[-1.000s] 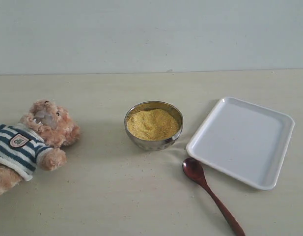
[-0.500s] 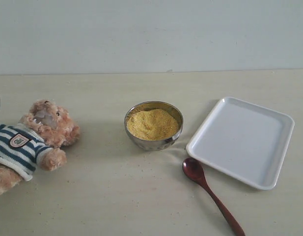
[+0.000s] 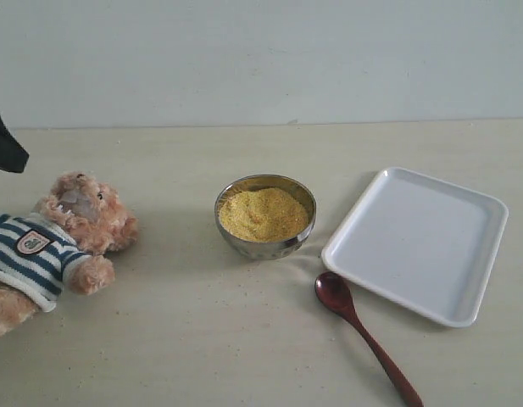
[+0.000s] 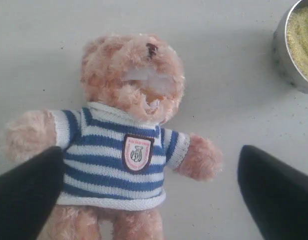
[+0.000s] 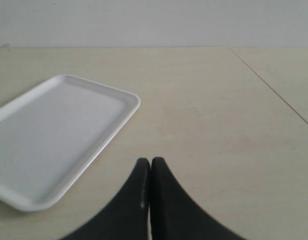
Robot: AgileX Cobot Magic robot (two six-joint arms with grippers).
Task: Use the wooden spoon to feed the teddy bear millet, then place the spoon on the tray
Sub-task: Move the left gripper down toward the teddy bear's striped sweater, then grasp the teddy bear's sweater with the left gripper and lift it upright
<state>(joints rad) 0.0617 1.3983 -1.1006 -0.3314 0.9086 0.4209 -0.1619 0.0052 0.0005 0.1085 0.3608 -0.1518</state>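
- A pale surface (image 3: 202, 339) holds four things. A teddy bear (image 3: 53, 246) in a striped shirt lies on its back at the far left. A steel bowl (image 3: 244, 248) heaped with yellow millet (image 3: 263, 214) sits in the middle. A white tray (image 3: 418, 242) is on the right.
- The wooden spoon (image 3: 363, 335) lies flat just beside the tray's near edge. It appears not to touch the tray and is apart from the bowl. Its scoop end points toward the bowl.
- The left gripper (image 4: 150, 150) hangs above the bear with its jaws spread wide and nothing in them.
- The right gripper (image 5: 150, 165) has its jaws pressed together and empty, over bare surface near the tray.
- The spoon looks light, stiff and glossy, so probably slippery. A pinch across the slim handle near its middle seems best.
- The millet is loose and would likely spill if the spoon tilts.
- The bear looks soft and light, and may shift if nudged.
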